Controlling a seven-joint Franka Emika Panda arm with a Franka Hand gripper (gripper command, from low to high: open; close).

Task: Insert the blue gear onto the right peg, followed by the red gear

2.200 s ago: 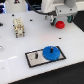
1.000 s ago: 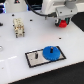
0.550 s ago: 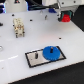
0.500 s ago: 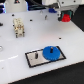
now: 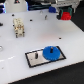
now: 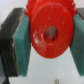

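The blue gear point(image 5: 51, 52) lies flat on the right half of the grey, black-bordered plate point(image 5: 33, 61). The right peg is visible at the gear's centre. The left-hand pin point(image 5: 36, 54) stands bare. My gripper point(image 5: 65, 14) is high at the exterior view's far right, well away from the plate. It is shut on the red gear point(image 5: 66, 16). In the wrist view the red gear point(image 6: 49, 32) fills the gap between the two teal finger pads point(image 6: 22, 44), hub hole facing the camera, above the white table.
A small beige blocky object point(image 5: 19, 26) stands on the white table point(image 5: 30, 40) at the exterior view's left. Blurred coloured items point(image 5: 17, 4) line the far edge. A few small dark dots mark the table top.
The gripper, holding the red gear, has moved toward the exterior view's right and slightly up. The blue gear and the plate have not moved.
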